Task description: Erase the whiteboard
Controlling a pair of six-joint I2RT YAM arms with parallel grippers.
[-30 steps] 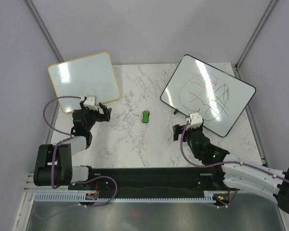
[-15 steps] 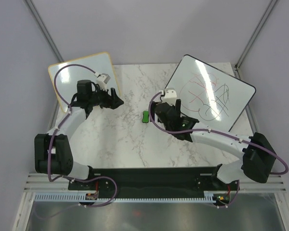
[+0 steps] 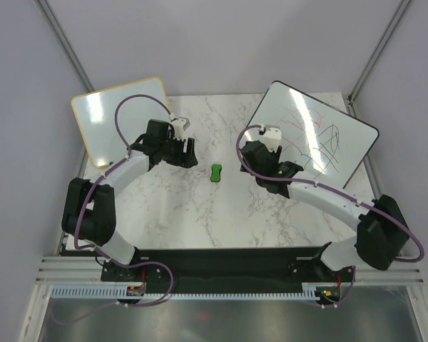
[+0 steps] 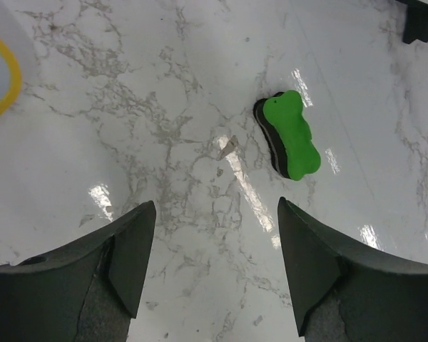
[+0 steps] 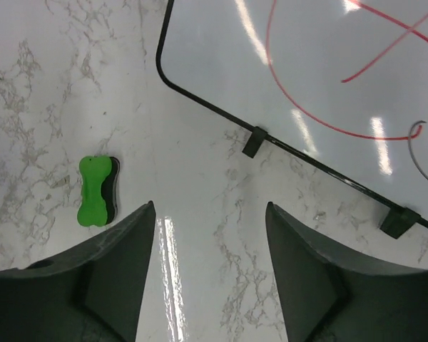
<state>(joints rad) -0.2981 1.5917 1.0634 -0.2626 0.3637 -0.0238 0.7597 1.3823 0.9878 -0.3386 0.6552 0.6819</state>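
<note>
The whiteboard [image 3: 321, 139] with a thin black frame lies at the back right and bears red and black scribbles. Its corner and two black feet show in the right wrist view [image 5: 307, 64]. A green bone-shaped eraser [image 3: 216, 172] lies on the marble between the arms. My left gripper [image 3: 189, 153] is open and empty, just left of the eraser. In the left wrist view the eraser [image 4: 291, 135] lies ahead of my open left gripper [image 4: 215, 210], to the right. My right gripper [image 3: 250, 160] is open and empty near the board's near-left edge. In the right wrist view my gripper [image 5: 210, 210] has the eraser [image 5: 96, 191] to its left.
A second whiteboard with a tan wooden frame [image 3: 121, 117] lies at the back left; its edge shows in the left wrist view [image 4: 7, 78]. Grey walls stand on both sides and behind the marble table [image 3: 192, 206].
Both arms have stretched out from their bases. The left gripper has moved right, close to the eraser. The right gripper went toward the eraser, then shifted back right toward the scribbled board.
</note>
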